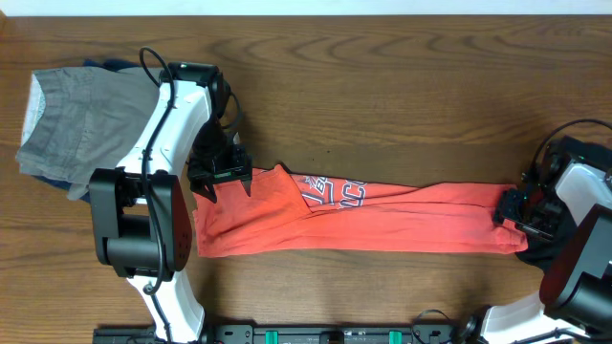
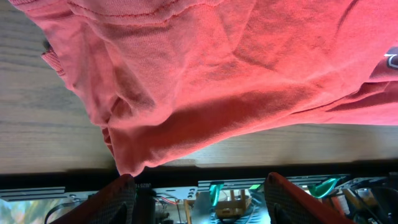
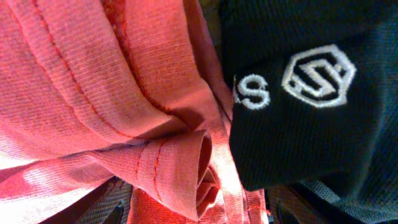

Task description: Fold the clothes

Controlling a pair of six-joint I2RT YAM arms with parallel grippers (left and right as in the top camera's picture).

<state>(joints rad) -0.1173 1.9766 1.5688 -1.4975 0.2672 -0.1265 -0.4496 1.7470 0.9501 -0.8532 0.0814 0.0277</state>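
1. The coral-red T-shirt lies on the worktop as a long, narrow band running side to side. It looks doubled lengthwise, with white lettering showing left of the middle.
2. Its soft knit is creased and rumpled at the left end. At the right end the stitched hems are bunched and rolled.
3. The left hand hovers at the band's left end. Its fingers stand well apart with nothing between them, and the shirt's corner is just ahead.
4. The right hand sits at the band's right end amid bunched hem. It does not grip the cloth yet.
5. The step in hand looks like folding the band end over end. To do it well, pinch every layer at the corner, lift only enough to clear, keep the long edges aligned and lay the end flat.
6. Black fabric with a white stitched logo lies against the shirt's right end and should stay out of the grip.
7. A grey garment rests at the far left, apart from the shirt.
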